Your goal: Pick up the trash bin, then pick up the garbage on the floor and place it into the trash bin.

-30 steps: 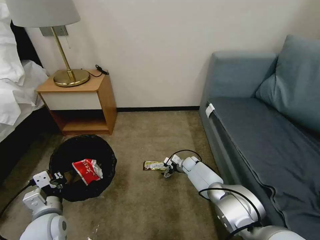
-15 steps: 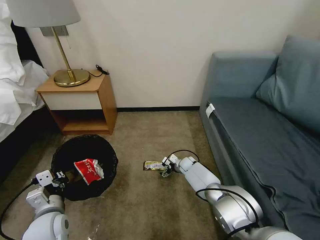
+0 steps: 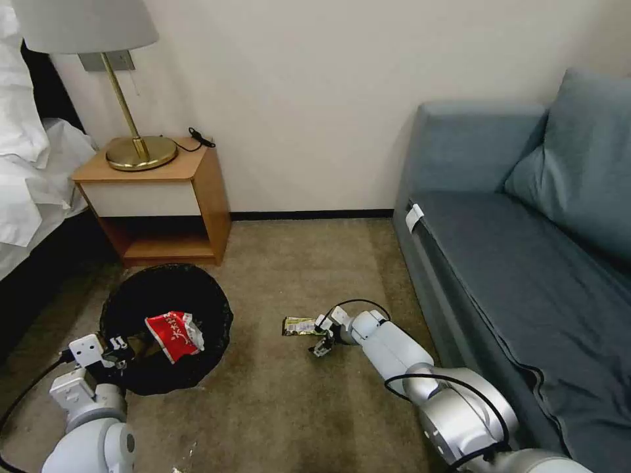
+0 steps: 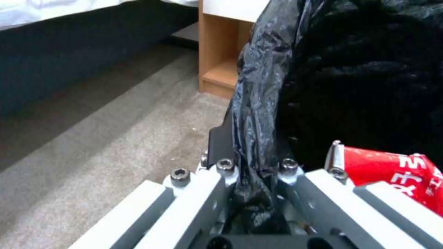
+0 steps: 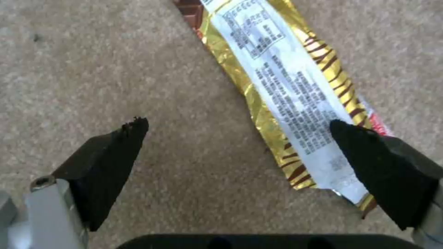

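Down low, the right tool [image 5: 237, 133] gapes wide over the gold wrapper [image 5: 295, 93] on the carpet, one finger overlapping its end. Left of the wrapper, the left tool [image 3: 112, 348] grips the bin's [image 3: 164, 289] black bag rim, a red packet [image 3: 174, 335] inside.

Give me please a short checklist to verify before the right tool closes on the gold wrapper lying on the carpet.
1. Right tool open: ok.
2. Gold wrapper centred between the fingers: not ok; one finger overlaps its end, the other is over bare carpet.
3. Fingers down at the carpet: cannot tell.
4. Left tool shut on the bin's black bag: ok.
5. Trash bin mouth open to receive, red packet already inside: ok.
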Robot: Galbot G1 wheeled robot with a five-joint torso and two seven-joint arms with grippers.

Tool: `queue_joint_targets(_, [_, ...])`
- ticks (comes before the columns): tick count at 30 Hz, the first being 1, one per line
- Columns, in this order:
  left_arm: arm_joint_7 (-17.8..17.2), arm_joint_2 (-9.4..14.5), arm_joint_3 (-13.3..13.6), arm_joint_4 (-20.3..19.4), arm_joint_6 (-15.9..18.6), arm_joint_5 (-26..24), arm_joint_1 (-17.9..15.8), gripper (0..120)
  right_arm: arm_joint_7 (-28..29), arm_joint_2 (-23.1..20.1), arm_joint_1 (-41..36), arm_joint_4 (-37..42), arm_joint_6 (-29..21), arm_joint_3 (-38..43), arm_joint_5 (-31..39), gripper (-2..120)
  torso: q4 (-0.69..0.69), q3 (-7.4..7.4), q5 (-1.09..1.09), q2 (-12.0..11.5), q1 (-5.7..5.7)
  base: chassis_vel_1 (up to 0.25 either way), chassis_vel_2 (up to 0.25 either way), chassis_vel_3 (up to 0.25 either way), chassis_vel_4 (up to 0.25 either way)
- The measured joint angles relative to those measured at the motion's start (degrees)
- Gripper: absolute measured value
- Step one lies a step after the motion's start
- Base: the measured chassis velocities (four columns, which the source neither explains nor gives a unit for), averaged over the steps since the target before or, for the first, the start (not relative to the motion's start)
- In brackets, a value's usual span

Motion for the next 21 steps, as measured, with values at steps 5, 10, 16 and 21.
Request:
queue_joint_targets(5, [0.0, 0.0, 0.1, 0.0, 0.0, 0.1, 0.0, 1, 0.6, 0.0, 0.2, -0.2, 0.8, 0.1, -0.2, 100, 0.00, 0.00, 0.00, 0.0, 0.00, 0.000, 0.000, 0.000, 0.000])
queue_joint_targets(10, [0.1, 0.0, 0.2, 0.1, 0.0, 0.1, -0.1, 1, 1.9, 0.0, 0.5, -0.3, 0.9, 0.5, -0.3, 100, 0.00, 0.00, 0.00, 0.0, 0.00, 0.000, 0.000, 0.000, 0.000])
queue_joint_targets(16, [0.2, 0.0, 0.4, 0.1, -0.1, 0.3, -0.2, 1, 4.1, 0.0, 0.4, -0.3, 0.8, 0.6, -0.8, 100, 0.00, 0.00, 0.00, 0.0, 0.00, 0.000, 0.000, 0.000, 0.000])
queue_joint_targets(21, [0.2, 0.0, 0.4, 0.0, -0.1, 0.3, 0.0, 1, 6.5, 0.0, -0.1, -0.4, 0.1, 1.0, -0.8, 100, 0.00, 0.00, 0.00, 0.0, 0.00, 0.000, 0.000, 0.000, 0.000])
